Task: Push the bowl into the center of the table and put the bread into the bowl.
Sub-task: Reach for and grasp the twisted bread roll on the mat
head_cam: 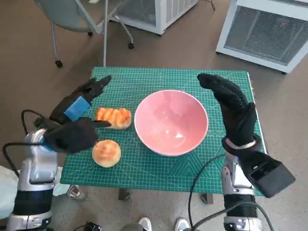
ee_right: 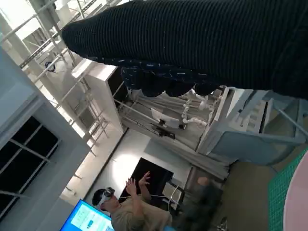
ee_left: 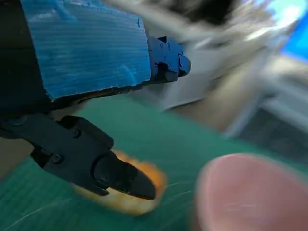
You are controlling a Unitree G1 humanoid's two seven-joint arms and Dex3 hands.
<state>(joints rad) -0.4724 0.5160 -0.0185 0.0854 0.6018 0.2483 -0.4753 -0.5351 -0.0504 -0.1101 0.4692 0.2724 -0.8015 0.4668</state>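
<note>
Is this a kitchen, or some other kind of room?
Probably a robot lab, not a kitchen. The bowl and bread sit on a green cutting mat, white machine cabinets stand nearby, and a person wearing a headset raises both hands.

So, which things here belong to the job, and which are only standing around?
Belong to the job:
pink bowl
striped bread
round bread roll
green cutting mat on the table
left hand, right hand, both holding nothing

Only around:
chair
white cabinets
person

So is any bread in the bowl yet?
No, the bowl is empty; both breads lie on the mat beside it.
</note>
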